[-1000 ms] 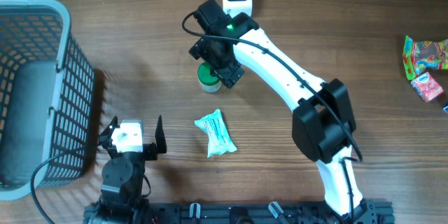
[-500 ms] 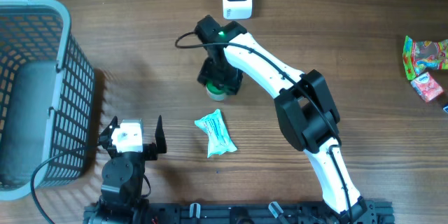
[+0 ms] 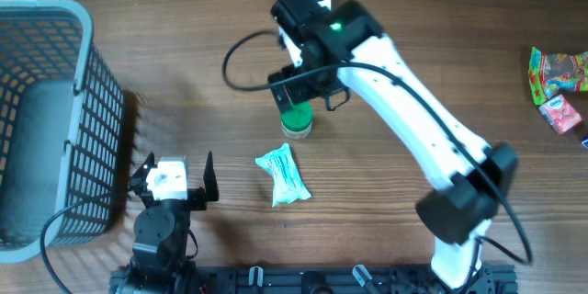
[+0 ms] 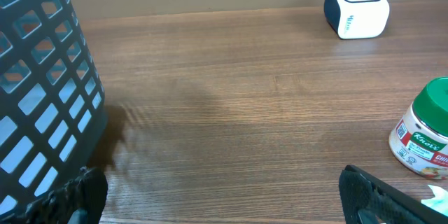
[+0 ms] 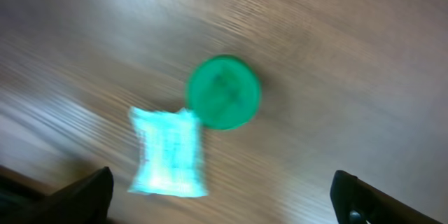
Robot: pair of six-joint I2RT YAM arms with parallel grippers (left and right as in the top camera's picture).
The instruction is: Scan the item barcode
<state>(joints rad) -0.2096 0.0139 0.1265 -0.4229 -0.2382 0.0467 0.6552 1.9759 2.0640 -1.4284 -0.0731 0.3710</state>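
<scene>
Seemingly right gripper point(image 3: 303, 94) spread wide, empty.

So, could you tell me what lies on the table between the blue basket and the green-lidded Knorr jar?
Nothing: the left wrist view shows only bare wooden table between the basket and the Knorr jar.

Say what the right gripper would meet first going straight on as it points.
Probably the green-lidded jar, almost centred ahead of the open right gripper; the teal packet lies to one side. Blur leaves depth unclear.
</scene>
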